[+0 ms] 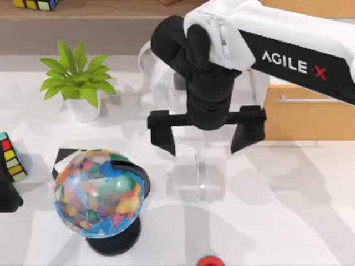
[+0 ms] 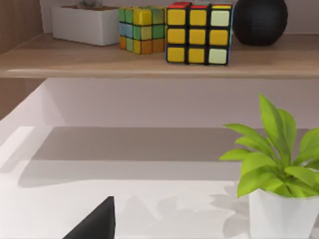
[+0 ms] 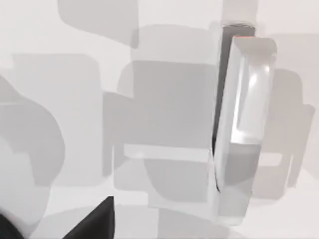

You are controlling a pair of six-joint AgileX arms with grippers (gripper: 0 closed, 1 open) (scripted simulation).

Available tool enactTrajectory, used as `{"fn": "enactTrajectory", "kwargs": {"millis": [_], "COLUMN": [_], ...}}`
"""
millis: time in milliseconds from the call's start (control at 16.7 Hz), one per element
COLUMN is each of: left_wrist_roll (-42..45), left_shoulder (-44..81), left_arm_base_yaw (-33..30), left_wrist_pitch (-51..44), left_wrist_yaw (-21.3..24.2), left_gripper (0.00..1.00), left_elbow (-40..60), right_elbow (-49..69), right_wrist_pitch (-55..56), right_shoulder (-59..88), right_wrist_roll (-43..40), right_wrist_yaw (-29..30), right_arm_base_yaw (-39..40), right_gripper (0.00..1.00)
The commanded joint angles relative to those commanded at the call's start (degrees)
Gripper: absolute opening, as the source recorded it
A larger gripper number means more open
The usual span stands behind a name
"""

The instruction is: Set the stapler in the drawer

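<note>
The white stapler (image 1: pixel 201 168) lies lengthwise on the white table near the middle, and in the right wrist view the stapler (image 3: pixel 243 124) shows as a long pale bar. My right gripper (image 1: pixel 204 138) hangs open directly above it, one black finger on each side, not touching it. The tan wooden drawer (image 1: pixel 302 113) stands at the right, partly hidden behind my right arm. My left gripper (image 1: pixel 6 197) sits parked at the table's left edge, and a black fingertip (image 2: pixel 94 225) of it shows in the left wrist view.
A colourful globe (image 1: pixel 99 193) on a black base stands left of the stapler. A potted plant (image 1: pixel 77 83) is at the back left, a white caged fan (image 1: pixel 147 69) behind my right gripper. A puzzle cube (image 1: pixel 11 158) is at the left edge and a red object (image 1: pixel 209 261) at the front edge.
</note>
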Motion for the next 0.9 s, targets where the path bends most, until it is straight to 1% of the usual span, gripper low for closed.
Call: {"fn": "enactTrajectory", "kwargs": {"millis": [480, 900], "left_wrist_roll": [0.0, 0.0], "left_shoulder": [0.0, 0.0], "left_arm_base_yaw": [0.0, 0.0], "left_wrist_pitch": [0.0, 0.0], "left_wrist_yaw": [0.0, 0.0], "left_gripper": [1.00, 1.00], "left_elbow": [0.0, 0.0], "right_elbow": [-0.5, -9.4], "right_wrist_pitch": [0.2, 12.4], "right_shoulder": [0.3, 3.5], "right_wrist_roll": [0.5, 0.7], "right_wrist_yaw": [0.0, 0.0], "right_arm_base_yaw": [-0.1, 0.1], "right_gripper": [1.00, 1.00]}}
